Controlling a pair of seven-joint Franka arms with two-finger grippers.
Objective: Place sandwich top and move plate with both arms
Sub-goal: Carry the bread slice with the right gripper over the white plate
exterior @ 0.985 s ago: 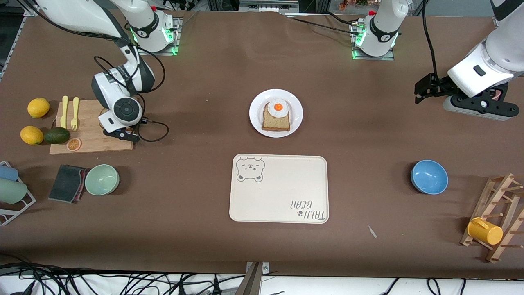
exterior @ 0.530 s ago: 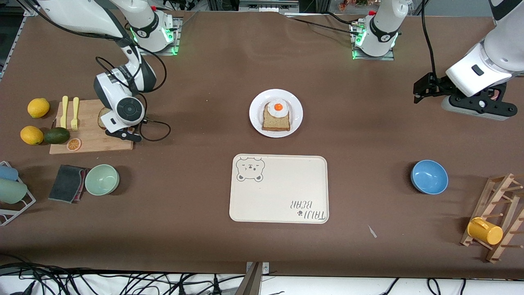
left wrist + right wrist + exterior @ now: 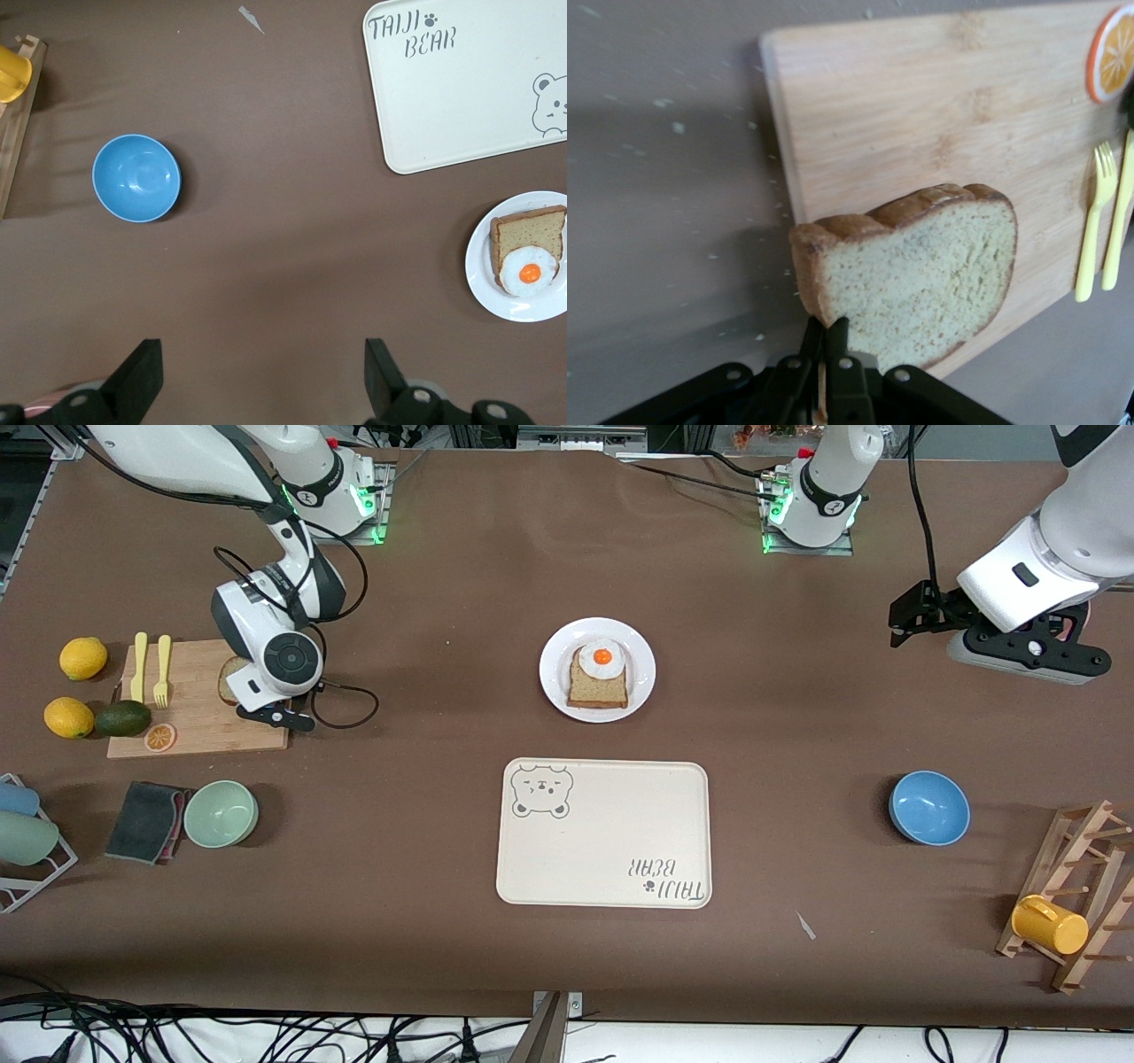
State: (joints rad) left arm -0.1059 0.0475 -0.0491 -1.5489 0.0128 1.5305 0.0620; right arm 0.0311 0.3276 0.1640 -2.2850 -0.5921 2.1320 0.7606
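My right gripper (image 3: 825, 335) is shut on the edge of the sandwich top (image 3: 912, 274), a plain brown bread slice, and holds it at the wooden cutting board (image 3: 921, 115). In the front view the slice (image 3: 234, 676) peeks out beside the right wrist (image 3: 276, 657) over the board (image 3: 199, 708). The white plate (image 3: 554, 684) sits mid-table with a bread slice bearing a fried egg (image 3: 600, 673). It also shows in the left wrist view (image 3: 483, 279). My left gripper (image 3: 263, 367) is open and empty, up in the air over bare table at the left arm's end (image 3: 905, 622).
A cream bear-print tray (image 3: 605, 833) lies nearer the camera than the plate. A blue bowl (image 3: 928, 807), a wooden rack with a yellow cup (image 3: 1051, 924), a green bowl (image 3: 221, 813), a cloth (image 3: 146, 820), lemons (image 3: 82, 658), an avocado (image 3: 122, 717) and yellow cutlery (image 3: 151, 669) surround the work area.
My right gripper has closed on the bread slice. My left arm has stayed almost still.
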